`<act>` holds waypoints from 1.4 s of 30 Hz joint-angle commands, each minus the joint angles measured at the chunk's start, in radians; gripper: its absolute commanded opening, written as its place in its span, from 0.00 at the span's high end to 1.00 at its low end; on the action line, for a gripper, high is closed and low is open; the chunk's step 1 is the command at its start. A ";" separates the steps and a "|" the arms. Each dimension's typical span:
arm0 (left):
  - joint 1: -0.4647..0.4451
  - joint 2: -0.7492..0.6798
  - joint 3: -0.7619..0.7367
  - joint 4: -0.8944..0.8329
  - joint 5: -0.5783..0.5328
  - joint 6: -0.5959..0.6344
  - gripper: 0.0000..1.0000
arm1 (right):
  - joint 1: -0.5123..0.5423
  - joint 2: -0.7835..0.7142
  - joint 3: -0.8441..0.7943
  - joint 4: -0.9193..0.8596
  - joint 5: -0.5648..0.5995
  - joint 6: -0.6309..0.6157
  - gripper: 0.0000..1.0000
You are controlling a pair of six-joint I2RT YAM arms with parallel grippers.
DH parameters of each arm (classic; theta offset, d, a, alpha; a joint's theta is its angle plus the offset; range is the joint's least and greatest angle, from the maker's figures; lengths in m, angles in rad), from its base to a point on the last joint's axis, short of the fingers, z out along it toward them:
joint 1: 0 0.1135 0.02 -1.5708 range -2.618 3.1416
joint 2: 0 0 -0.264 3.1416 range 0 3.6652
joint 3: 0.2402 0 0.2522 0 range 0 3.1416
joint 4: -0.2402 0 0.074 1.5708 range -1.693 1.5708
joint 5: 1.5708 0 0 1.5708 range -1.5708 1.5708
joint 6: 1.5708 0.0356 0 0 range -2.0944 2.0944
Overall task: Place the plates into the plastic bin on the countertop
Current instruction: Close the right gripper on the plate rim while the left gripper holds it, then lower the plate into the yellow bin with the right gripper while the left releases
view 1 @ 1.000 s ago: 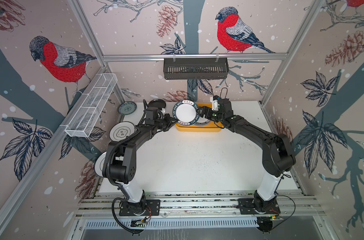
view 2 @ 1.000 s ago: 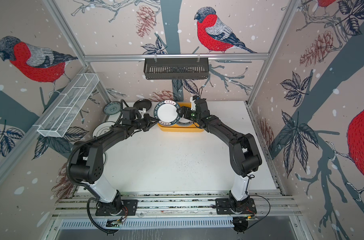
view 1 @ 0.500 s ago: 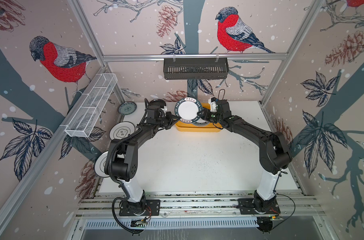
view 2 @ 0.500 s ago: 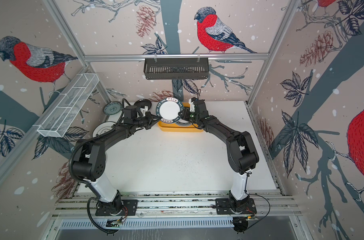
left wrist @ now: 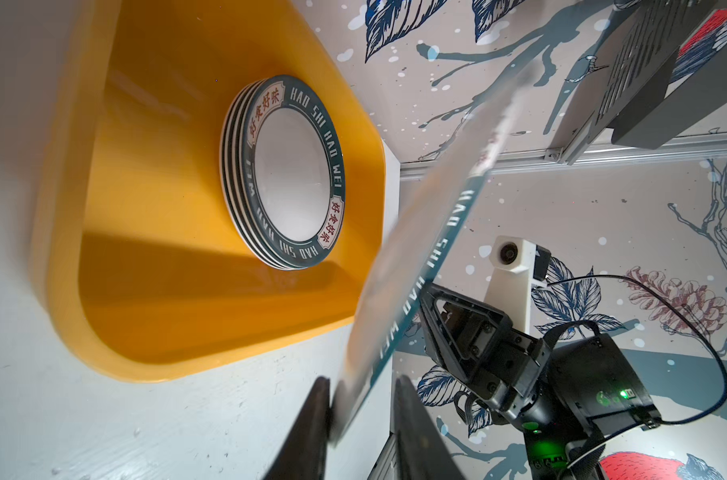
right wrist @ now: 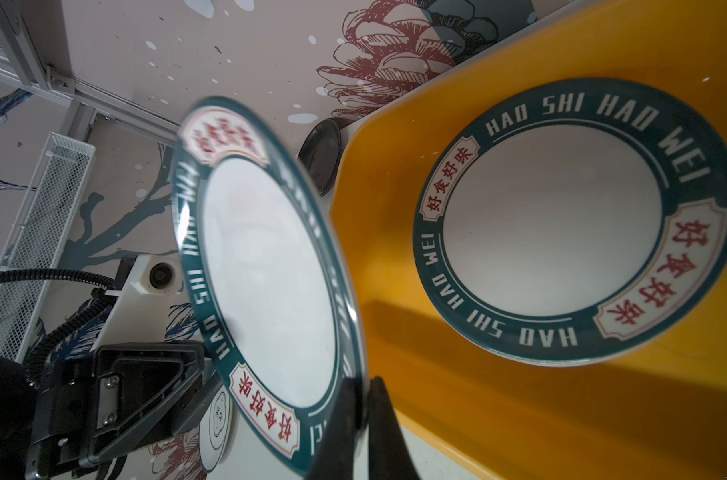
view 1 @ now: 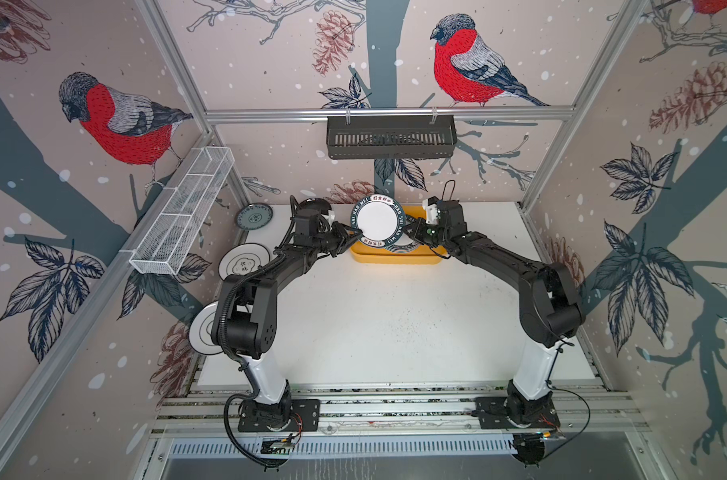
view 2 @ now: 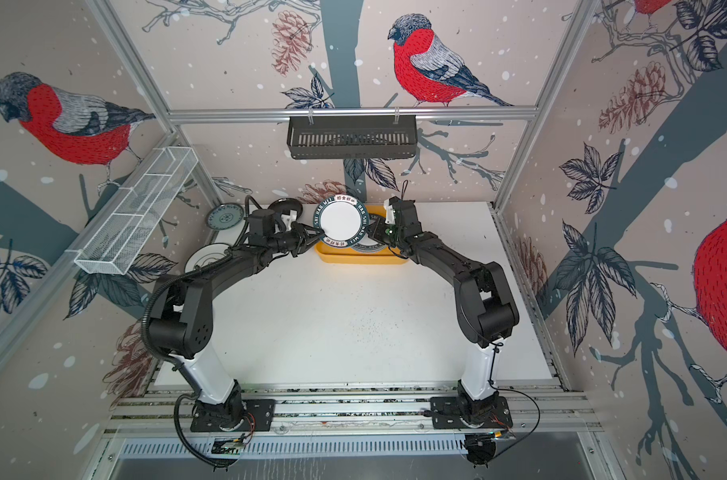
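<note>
About halfway, by my judgement. A stack (left wrist: 291, 174) of several plates, a lettered one on top, already lay in the bin (view 1: 395, 261), which sat at 12 o'clock on the surface (view 1: 395, 324).

Another lettered plate (view 1: 377, 222) hung tilted in the air over the bin's 9 o'clock end, between both arms — a handover, it seemed. The right fingers (right wrist: 388, 436) were clamped tight on its rim at about 4 o'clock. The left fingers (left wrist: 415, 432), at its 8 o'clock, stood parted: the rim touched one and cleared the other, so they gripped nothing.

Four plates were not yet in, all toward the surface's left edge:
- a grey-blue plate (view 1: 253, 216) at 11 o'clock
- a black plate (view 1: 315, 204) nearer 12, partly behind the left arm
- a white plate (view 1: 243, 261) with black characters at 10
- a plain-looking plate (view 1: 201, 338) at 8, half hidden under the left elbow

What remained — setting the held plate in the bin, then fetching those four.
</note>
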 commanded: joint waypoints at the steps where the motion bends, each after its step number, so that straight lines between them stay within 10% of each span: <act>1: 0.000 0.005 0.018 0.069 0.017 -0.002 0.68 | -0.005 0.002 0.000 0.035 -0.013 0.005 0.93; 12: 0.005 0.024 0.047 0.003 -0.007 0.038 0.49 | -0.054 0.008 -0.012 0.061 -0.021 0.050 0.97; 42: 0.149 -0.156 -0.121 -0.097 -0.147 0.116 0.44 | -0.145 0.196 0.065 -0.007 0.110 0.137 0.90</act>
